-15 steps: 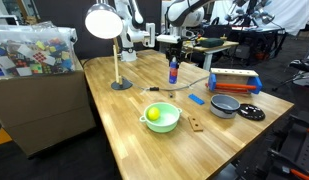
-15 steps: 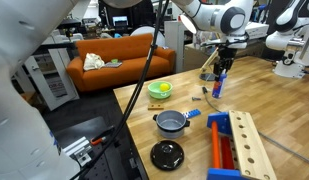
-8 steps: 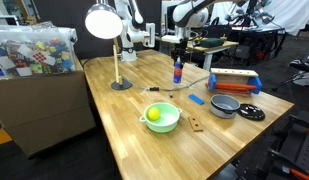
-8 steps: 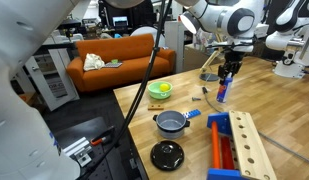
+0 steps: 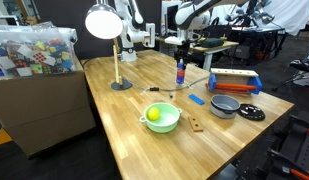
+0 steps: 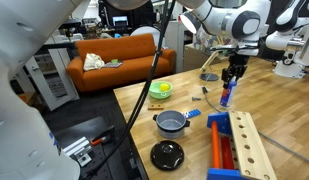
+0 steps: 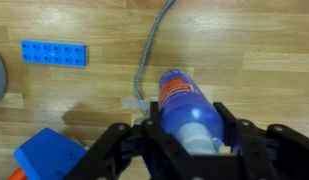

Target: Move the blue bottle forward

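Wooden table (image 5: 134, 140) carries everything. At its left, in an exterior view, a white lamp (image 5: 102, 21) stands on a round base. Right of that, near the front edge, sits a green bowl (image 5: 162, 118) holding a yellow ball (image 5: 152, 114), with a small wood block (image 5: 197, 124) just beside it.

Behind the bowl, toward the table's middle, the blue bottle (image 5: 179, 72) stands upright, and the gripper (image 5: 179, 58) comes down on it from above. The wrist view shows the black fingers (image 7: 122, 150) pressed against both sides of the bottle's white upper part, so the claw is clamped on the bottle. Whether the bottle's base touches the wood cannot be told. A coiled cable (image 7: 149, 55) runs across the boards just beside the bottle.

Further right lie a flat blue brick (image 5: 197, 99), a grey pot (image 5: 225, 105) and a dark lid (image 5: 251, 113). Behind these is a blue-and-red box (image 5: 235, 82).
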Robot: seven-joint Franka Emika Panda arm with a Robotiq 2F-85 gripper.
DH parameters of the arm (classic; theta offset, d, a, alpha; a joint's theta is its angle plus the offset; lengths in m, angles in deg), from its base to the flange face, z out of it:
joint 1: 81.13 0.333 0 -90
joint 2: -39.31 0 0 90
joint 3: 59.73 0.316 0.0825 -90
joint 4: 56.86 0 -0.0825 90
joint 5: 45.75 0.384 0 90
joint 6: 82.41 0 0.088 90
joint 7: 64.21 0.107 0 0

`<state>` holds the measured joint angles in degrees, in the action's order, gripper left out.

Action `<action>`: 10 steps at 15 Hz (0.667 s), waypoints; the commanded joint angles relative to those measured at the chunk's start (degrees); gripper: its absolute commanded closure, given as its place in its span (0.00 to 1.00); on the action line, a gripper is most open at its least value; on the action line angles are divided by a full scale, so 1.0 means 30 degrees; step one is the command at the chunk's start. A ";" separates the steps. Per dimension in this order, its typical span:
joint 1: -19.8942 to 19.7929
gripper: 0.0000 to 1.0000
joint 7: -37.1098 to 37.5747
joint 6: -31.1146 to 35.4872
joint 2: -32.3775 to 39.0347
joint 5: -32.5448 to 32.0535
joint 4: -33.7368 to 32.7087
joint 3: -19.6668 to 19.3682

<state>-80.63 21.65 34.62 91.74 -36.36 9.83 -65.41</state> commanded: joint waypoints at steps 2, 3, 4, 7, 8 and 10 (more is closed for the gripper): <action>-0.0196 0.70 -0.0181 0.0387 0.0922 -0.0107 -0.0982 0.0037; -0.0265 0.70 -0.0213 0.0453 0.1060 -0.0006 -0.1094 0.0104; -0.0269 0.70 -0.0209 0.0482 0.1185 -0.0024 -0.1227 0.0094; -0.0357 0.19 -0.0431 0.0351 0.1182 0.0034 -0.1453 0.0197; -0.0370 0.13 -0.0465 0.0375 0.1126 0.0065 -0.1480 0.0224; -0.0424 0.02 -0.0565 0.0802 0.0947 0.0285 -0.1437 0.0387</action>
<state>-80.99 21.33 36.02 94.32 -36.31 6.79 -65.41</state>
